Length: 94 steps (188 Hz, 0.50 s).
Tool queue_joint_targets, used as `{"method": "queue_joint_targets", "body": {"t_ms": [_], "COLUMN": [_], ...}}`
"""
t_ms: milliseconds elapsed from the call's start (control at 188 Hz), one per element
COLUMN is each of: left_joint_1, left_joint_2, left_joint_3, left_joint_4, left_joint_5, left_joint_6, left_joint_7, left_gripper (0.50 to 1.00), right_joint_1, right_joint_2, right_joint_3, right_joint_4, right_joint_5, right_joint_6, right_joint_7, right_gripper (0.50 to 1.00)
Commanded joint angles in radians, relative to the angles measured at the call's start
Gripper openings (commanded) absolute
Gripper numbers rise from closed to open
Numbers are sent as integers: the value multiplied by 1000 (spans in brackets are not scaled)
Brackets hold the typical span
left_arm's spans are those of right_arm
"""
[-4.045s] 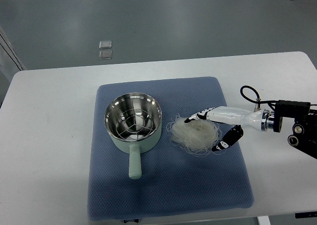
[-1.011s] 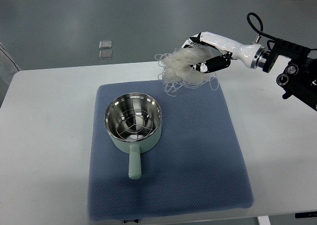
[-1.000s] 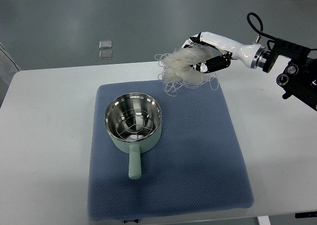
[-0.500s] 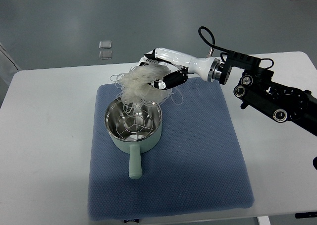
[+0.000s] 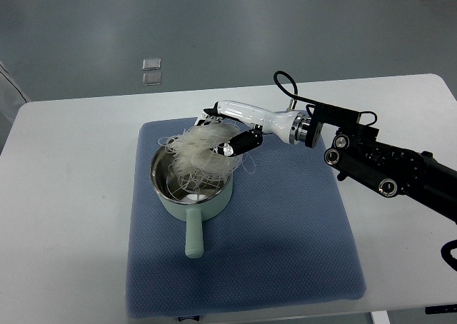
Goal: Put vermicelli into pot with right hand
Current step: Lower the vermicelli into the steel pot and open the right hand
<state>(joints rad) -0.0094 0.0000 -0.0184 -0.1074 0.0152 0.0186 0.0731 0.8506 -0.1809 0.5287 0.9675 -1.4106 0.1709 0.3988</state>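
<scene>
Vermicelli (image 5: 196, 149) droops over the pot (image 5: 191, 175) rim, grasped by the right robot hand (image 5: 230, 133); no legible writing shows.

Pot (image 5: 175, 203) interior mostly hidden under vermicelli (image 5: 196, 151), right arm (image 5: 400, 174) cut off at right edge

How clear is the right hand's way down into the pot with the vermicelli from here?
Probably clear, yes. The right hand holds the vermicelli right over the open pot, strands already draping across its rim. No lid shows; only the wire rack inside might stop the bundle short.
</scene>
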Motion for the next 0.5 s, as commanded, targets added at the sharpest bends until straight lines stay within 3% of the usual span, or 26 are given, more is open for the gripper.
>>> {"method": "queue_joint_targets", "body": {"t_ms": [0,138,218,495], "left_joint_1": [0,0,0,0], "left_joint_2": [0,0,0,0], "left_joint_3": [0,0,0,0], "left_joint_4": [0,0,0,0], "left_joint_5": [0,0,0,0], "left_joint_6": [0,0,0,0], "left_joint_7": [0,0,0,0], "left_gripper": [1000,1000,1000,1000], "right_joint_1": [-7,-15,-13,-11], "right_joint_2": [6,8,6,3], "right_joint_3": [1,1,1,2], "right_joint_4": [-7,-7,-7,-1], "right_joint_5": [-2,-2,-2,5], "right_joint_6": [-7,-13,-24,-22], "right_joint_7": [2,2,2,5], "right_gripper": [666,750,756,858]}}
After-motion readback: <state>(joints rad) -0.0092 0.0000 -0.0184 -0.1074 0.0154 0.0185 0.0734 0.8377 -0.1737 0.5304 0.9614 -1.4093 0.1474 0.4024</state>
